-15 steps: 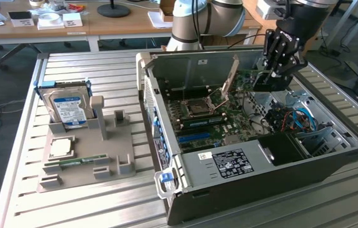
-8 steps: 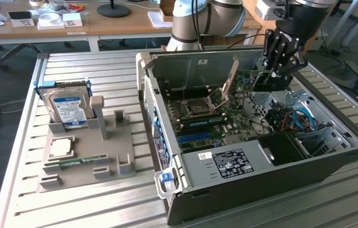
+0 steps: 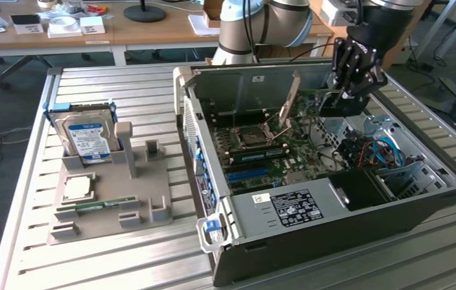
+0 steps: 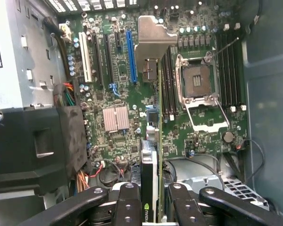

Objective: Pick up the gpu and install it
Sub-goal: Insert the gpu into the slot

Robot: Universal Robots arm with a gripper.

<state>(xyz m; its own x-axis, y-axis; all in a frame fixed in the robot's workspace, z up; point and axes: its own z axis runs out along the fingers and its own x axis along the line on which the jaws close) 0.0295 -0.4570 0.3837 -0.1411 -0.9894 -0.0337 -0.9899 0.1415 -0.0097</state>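
The install step looks to be in hand: the gripper (image 4: 153, 207), jaws clamped on the gpu (image 4: 149, 169), holds it unseated over the motherboard (image 4: 203, 136) inside the open computer case (image 3: 421, 208), so seating calls for careful alignment with a slot.

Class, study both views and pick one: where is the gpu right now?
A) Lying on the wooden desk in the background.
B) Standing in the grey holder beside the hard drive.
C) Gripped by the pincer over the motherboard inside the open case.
C: in the wrist view the pincer clamps the gpu edge-on, with the card's metal bracket out over the motherboard.
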